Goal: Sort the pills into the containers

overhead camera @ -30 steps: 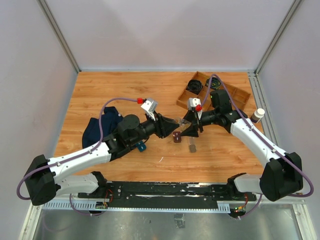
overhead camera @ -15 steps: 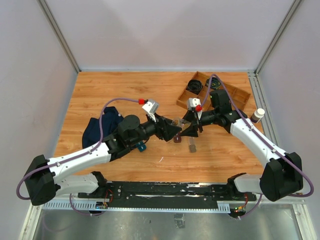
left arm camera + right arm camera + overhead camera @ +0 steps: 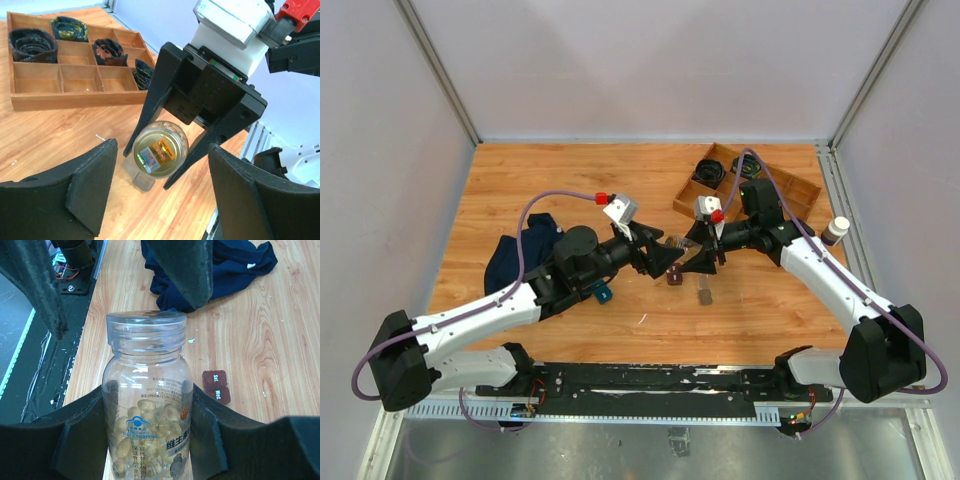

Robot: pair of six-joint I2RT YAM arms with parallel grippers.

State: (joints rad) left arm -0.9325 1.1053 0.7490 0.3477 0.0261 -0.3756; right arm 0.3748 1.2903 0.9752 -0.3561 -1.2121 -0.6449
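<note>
Zero pills are sorted as far as these views show. Nearest on the table (image 3: 570,180) lies a small clear piece (image 3: 704,296); what it is, I cannot tell. Just beyond it sit the two containers (image 3: 216,386), tiny dark-brown boxes side by side and touching. Their marked lids look up and no pill is on or around them.

Above them, the right gripper (image 3: 147,430) clamps the clear pill bottle (image 3: 147,405) by its body. The cap is still on and the pale yellow pills (image 3: 150,422) are all inside. The mouth points at the left gripper (image 3: 161,165), which has its fingers spread wide either side of the neck, holding nothing.

Farther back the dark blue cloth (image 3: 225,265) and the wooden divided tray (image 3: 65,97) sit apart.

By my reckoning, opening is still under way. Tipping pills out and loading both boxes is all ahead.
</note>
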